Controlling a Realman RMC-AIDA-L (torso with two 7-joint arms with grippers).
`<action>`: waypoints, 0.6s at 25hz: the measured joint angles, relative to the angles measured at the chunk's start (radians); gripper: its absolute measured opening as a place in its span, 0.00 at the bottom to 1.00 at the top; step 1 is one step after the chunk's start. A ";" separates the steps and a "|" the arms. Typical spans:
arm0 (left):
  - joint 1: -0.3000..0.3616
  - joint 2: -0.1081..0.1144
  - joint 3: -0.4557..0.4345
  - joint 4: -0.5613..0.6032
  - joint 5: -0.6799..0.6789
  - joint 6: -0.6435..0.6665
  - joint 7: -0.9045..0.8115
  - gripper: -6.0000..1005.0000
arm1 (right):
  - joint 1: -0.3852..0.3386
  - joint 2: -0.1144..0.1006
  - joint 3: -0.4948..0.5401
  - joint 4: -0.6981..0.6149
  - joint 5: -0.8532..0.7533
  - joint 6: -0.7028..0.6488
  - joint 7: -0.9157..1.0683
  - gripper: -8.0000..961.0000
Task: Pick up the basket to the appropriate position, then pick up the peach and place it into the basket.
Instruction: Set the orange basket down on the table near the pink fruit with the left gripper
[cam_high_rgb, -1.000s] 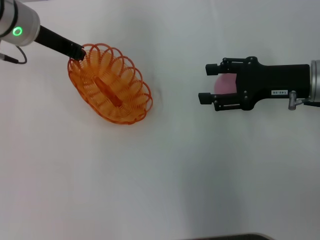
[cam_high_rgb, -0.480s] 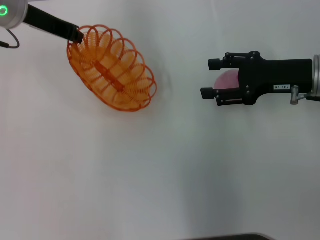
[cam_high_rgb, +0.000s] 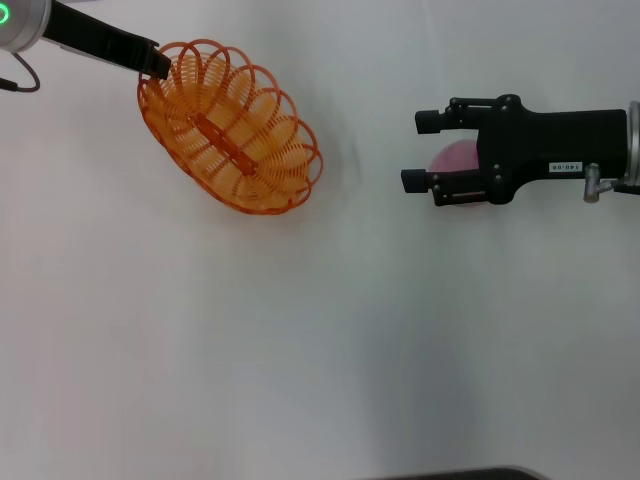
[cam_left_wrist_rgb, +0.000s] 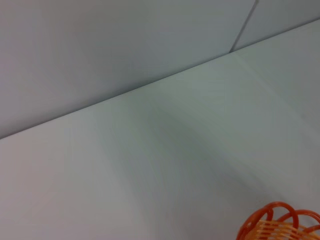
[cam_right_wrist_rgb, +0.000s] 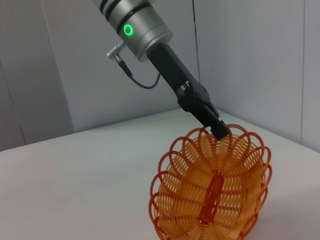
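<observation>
Head view, table (cam_high_rgb: 300, 340) white. Basket (cam_high_rgb: 232, 128) at about 10 o'clock, tilted, one end of its rim pinched in the left gripper (cam_high_rgb: 157, 68), jaws clenched on the looped strands; the arm reaches in from the 10 o'clock corner. Right wrist view shows the basket (cam_right_wrist_rgb: 212, 190) tipped up on edge, left gripper (cam_right_wrist_rgb: 218, 129) clamped at its top rim.

Right gripper (cam_high_rgb: 430, 150) at 2 o'clock, fingers spread, above the peach (cam_high_rgb: 455, 158). Peach partly hidden between and behind the fingers; contact cannot be told. Basket and peach well apart.
</observation>
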 joint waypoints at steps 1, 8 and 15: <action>0.000 0.000 0.000 0.000 0.000 0.000 -0.002 0.05 | 0.001 -0.001 0.000 0.000 0.000 -0.001 0.000 0.84; 0.013 -0.007 0.000 -0.001 -0.001 -0.013 -0.081 0.05 | 0.007 -0.010 0.002 -0.001 0.001 0.002 0.003 0.83; 0.046 -0.025 0.000 0.008 -0.009 -0.044 -0.176 0.05 | 0.015 -0.021 0.005 -0.001 0.002 0.010 0.019 0.83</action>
